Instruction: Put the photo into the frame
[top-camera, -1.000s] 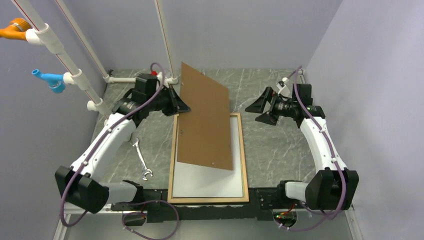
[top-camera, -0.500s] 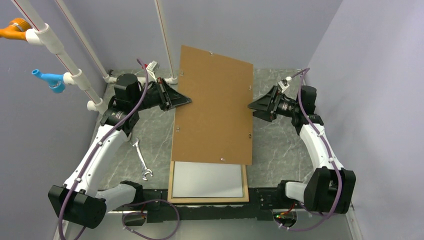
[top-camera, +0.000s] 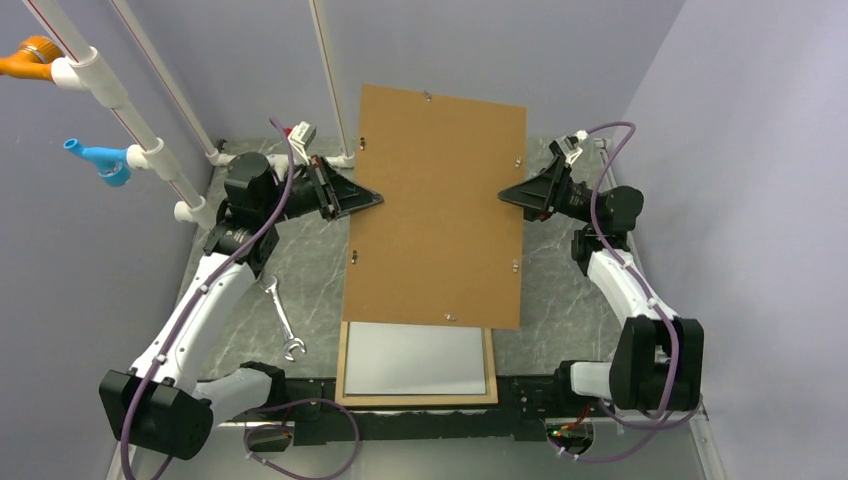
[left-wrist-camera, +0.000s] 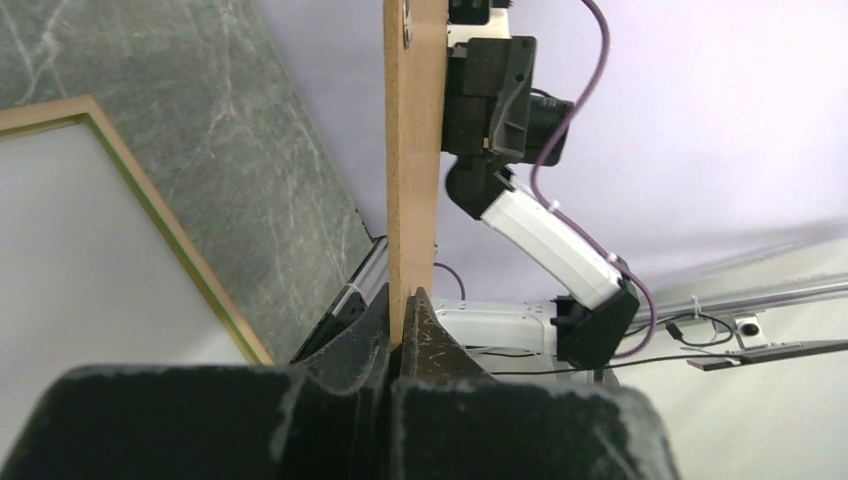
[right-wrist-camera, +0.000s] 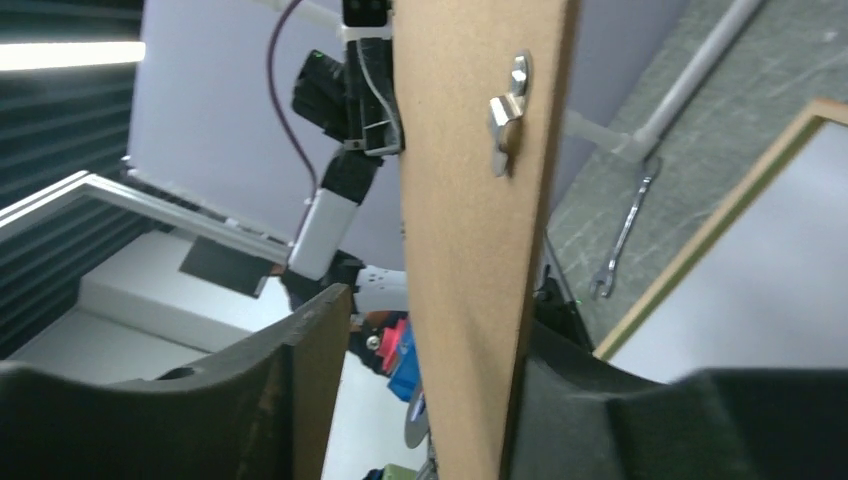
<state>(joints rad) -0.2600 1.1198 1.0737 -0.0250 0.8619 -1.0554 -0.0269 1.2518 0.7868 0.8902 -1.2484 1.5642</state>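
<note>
Aloft: plain brown backing board (top-camera: 435, 200); left jaws clamped on it, right jaws' hold we cannot tell. Flat on near bench (top-camera: 560, 300): light tan rectangular wooden frame (top-camera: 415, 399). Risk: board slips, strikes frame.

the table (top-camera: 560, 290) is a dark grey-green marbled slab. nearer than the left pincer (top-camera: 372, 200) and the right pincer (top-camera: 505, 197), between them, the frame (top-camera: 343, 362) lies flat, tan face up, plain white inside. a wrench (top-camera: 281, 318) lies nearer than the left pincer and to its left, just beside the frame. a white pipe foot (top-camera: 240, 158) sits beyond that pincer.
</note>
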